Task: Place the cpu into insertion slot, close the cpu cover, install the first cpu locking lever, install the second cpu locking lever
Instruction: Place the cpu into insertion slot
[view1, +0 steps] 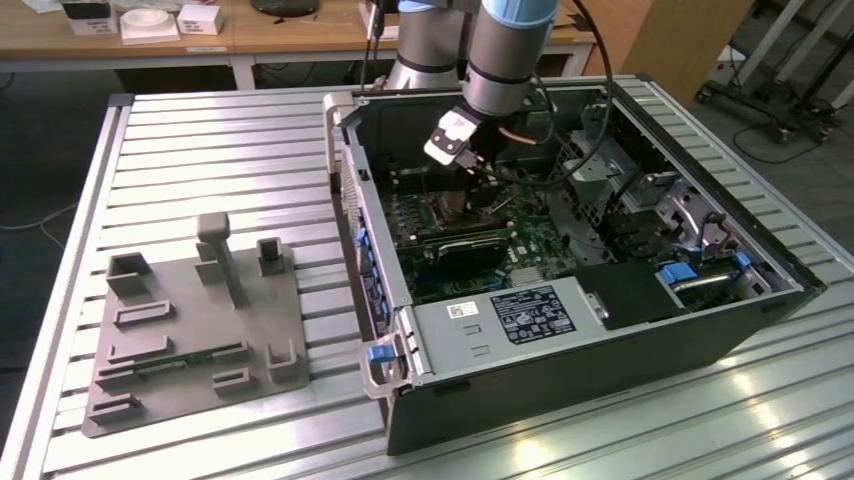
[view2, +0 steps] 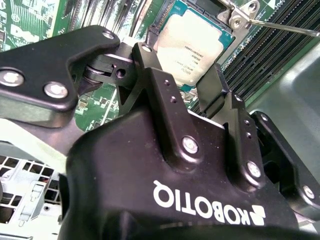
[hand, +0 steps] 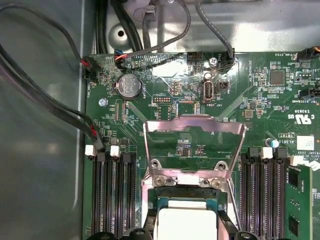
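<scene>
Held between the fingers above insertion slot (hand: 190, 192), lettered cpu (view2: 192, 42)

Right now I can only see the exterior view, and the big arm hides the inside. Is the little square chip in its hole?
Observer: No. In the first wrist view the cpu is held between the fingers above the insertion slot.
Operator: Is the lid on top of it?
Observer: No. The cpu cover stands tilted up on its hinge, and green board shows through its window.
Operator: Any lever near it?
Observer: In the second wrist view a thin metal lever sticks out past the slot's corner.
</scene>
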